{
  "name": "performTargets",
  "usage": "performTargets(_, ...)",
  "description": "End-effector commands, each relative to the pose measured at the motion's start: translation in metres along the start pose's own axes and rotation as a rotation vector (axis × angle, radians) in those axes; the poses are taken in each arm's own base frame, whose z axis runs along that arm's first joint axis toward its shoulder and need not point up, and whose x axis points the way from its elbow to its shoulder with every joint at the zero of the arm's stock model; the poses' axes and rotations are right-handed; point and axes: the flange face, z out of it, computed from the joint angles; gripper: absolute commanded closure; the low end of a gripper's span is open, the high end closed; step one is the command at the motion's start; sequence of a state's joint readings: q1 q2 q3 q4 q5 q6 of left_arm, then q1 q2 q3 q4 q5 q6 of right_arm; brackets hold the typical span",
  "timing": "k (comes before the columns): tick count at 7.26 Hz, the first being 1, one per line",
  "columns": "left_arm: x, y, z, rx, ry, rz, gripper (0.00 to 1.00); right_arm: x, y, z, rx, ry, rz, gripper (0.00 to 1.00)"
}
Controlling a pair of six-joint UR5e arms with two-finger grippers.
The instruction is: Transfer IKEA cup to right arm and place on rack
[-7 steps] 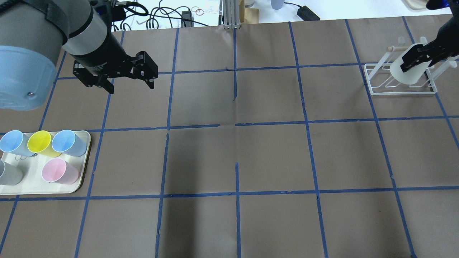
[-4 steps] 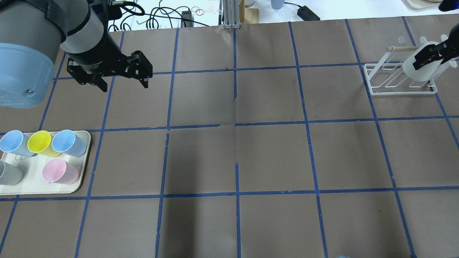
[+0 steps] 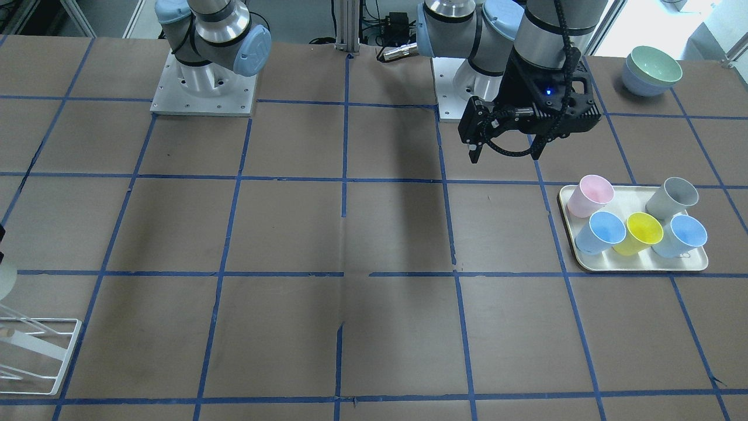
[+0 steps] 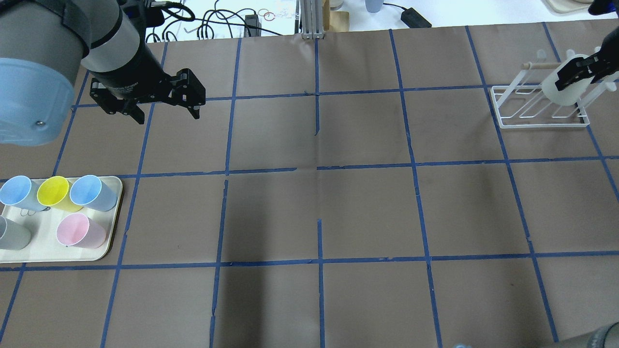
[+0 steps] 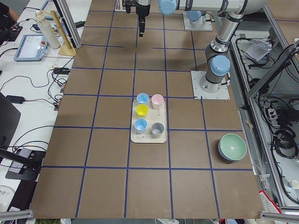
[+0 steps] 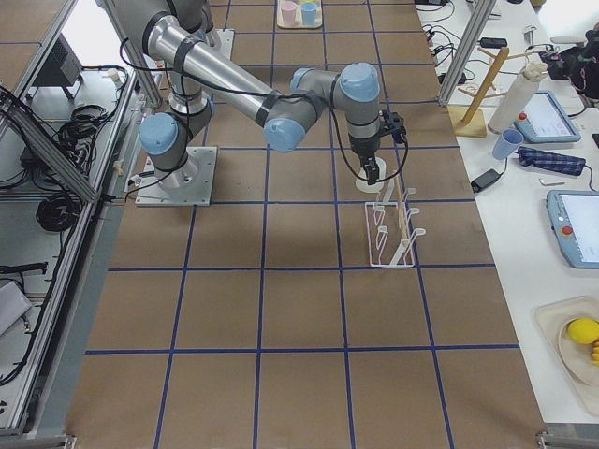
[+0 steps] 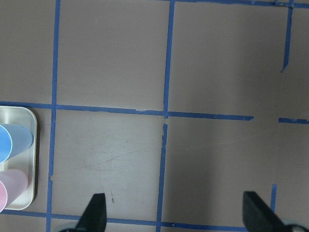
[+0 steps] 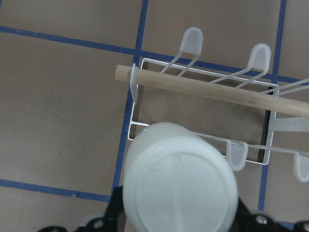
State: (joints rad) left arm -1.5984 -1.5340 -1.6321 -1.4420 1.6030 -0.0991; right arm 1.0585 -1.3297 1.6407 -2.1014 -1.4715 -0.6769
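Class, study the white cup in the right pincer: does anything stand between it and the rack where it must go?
Nothing visible does. The IKEA cup, clamped in the right pincer, hangs right at the rack; only the rack's own pegs and wooden rod lie near it.

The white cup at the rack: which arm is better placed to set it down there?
The right arm. Its fingers are shut on the IKEA cup, right at the rack. The left arm's fingers hang open and empty far off, near the tray.
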Motion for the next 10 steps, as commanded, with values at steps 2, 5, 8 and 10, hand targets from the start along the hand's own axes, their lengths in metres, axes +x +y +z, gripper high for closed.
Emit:
performTargets(2,0.0,0.0,0.0,0.0,0.0,-0.001,0.0,0.006,-0.004,0.022,-0.004,0.004,0.004,0.94)
performTargets(5,0.0,0.0,0.001,-0.001,0.0,-0.001,0.0,0.001,-0.006,0.025,-0.004,-0.011,0.012,0.94)
performTargets(8,0.0,0.001,0.002,-0.003,0.0,-0.001,0.0,0.005,-0.005,0.043,-0.031,-0.017,0.016,0.94)
performTargets(10,0.001,0.001,0.001,-0.001,0.0,0.001,0.0,0.007,-0.005,0.059,-0.049,-0.031,0.018,0.93)
